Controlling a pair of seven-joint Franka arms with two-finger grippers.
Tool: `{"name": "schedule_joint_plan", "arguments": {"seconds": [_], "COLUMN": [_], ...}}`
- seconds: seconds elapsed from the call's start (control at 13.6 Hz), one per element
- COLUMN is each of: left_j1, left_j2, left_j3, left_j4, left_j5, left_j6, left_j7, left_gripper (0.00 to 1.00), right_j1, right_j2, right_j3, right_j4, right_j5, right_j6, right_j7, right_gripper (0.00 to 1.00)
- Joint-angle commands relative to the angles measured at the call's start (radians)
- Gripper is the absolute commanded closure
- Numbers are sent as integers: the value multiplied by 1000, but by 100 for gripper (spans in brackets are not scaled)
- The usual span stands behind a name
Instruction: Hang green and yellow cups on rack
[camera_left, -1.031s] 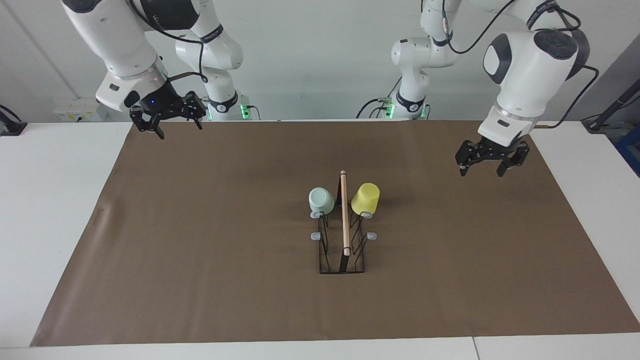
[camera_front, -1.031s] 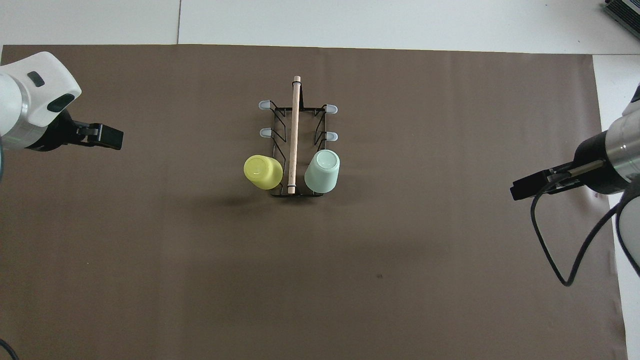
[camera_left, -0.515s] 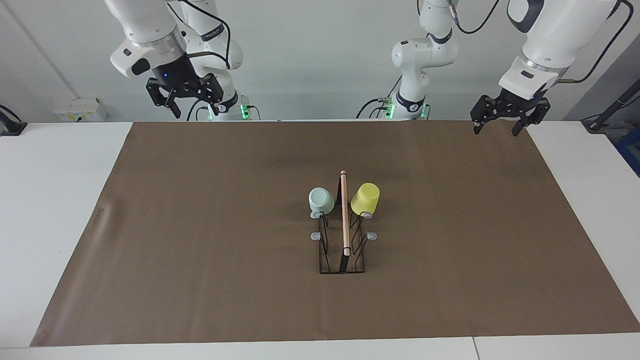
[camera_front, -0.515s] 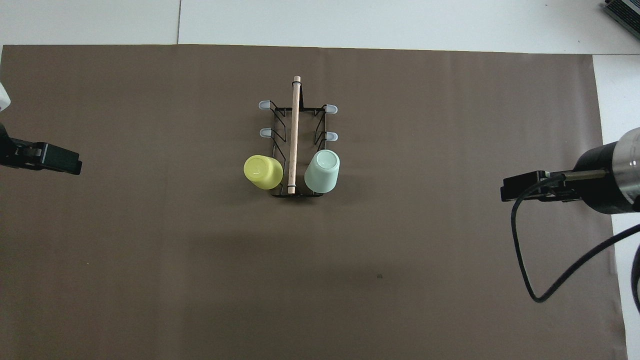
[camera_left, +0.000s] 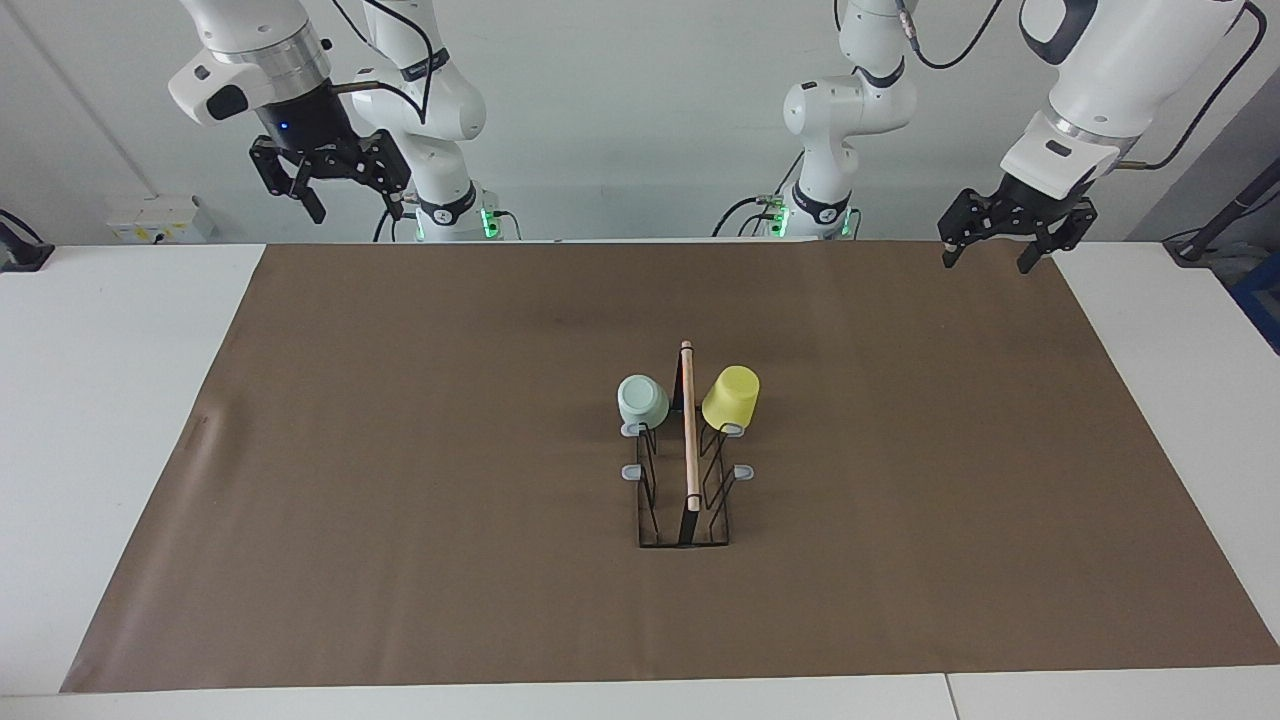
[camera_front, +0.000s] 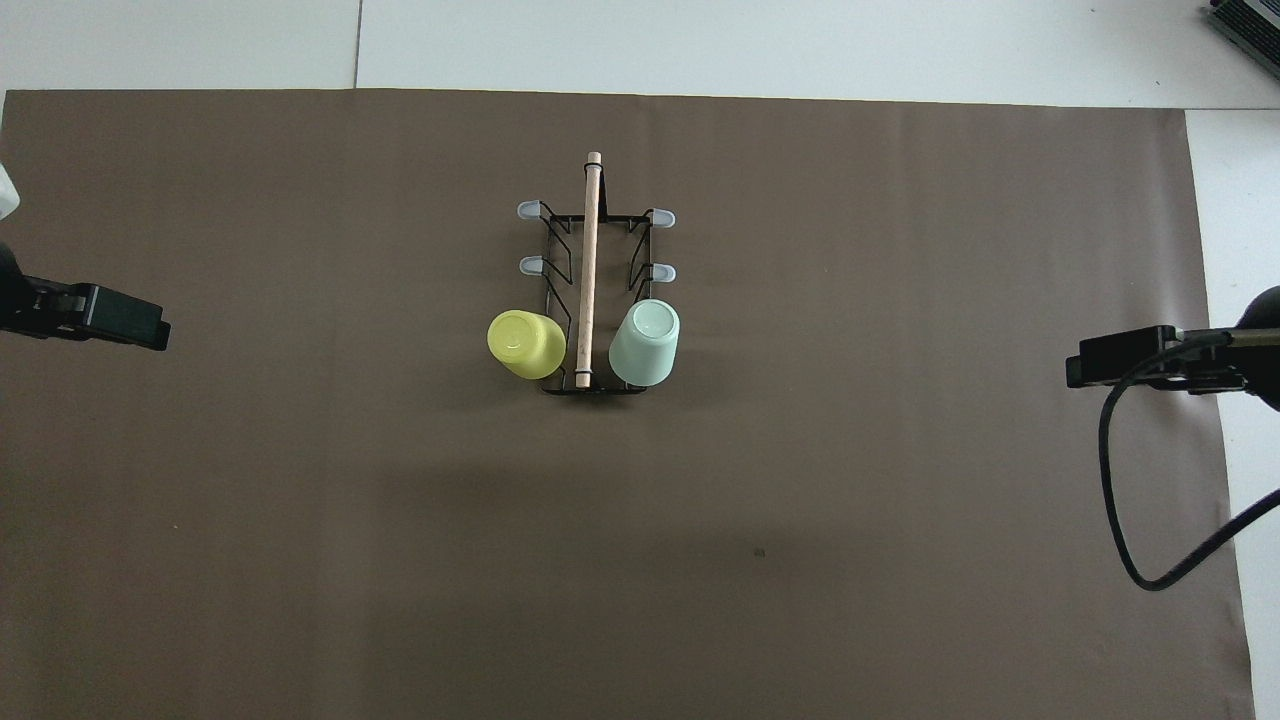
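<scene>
Both end effectors, left (camera_left: 986, 248) and right (camera_left: 340, 195), have been raised higher since a second ago, open and empty; the cups (camera_left: 642, 400) remain hung on the rack (camera_left: 688, 500).

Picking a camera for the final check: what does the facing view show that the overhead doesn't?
Facing only: more of both arms, with the left gripper and right gripper open, raised over the robots' edge of the table, holding nothing. Overhead only: both cup bottoms. Both: green cup and yellow cup upturned on the rack's two prongs nearest the robots; four prongs bare.
</scene>
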Motion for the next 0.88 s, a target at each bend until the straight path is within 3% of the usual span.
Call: {"name": "schedule_joint_plan", "arguments": {"seconds": [0.0,0.15,0.37,0.81], "left_j1": [13,12,13,13], "left_j2": [7,3,-5,-17], "left_j3": [-12,-12,-7,-10], "left_j4": [36,37,38,33], "left_j5": [0,-3,0,8], "left_j6": [-42,-44,-44,-33], "left_j7": [13,13,13,9], "left_gripper": [0,0,0,0], "right_j1": [-10,24,232,254], "right_j2": [15,15,99,116], "right_j3": [9,-8,-256,-221], "right_j4": [14,8,32,42], "right_j5": [7,8,-1,-101], "right_j6": [6,7,12,3], "right_j7": [-24,-22,-28,-28], "right_gripper": [0,0,0,0]}}
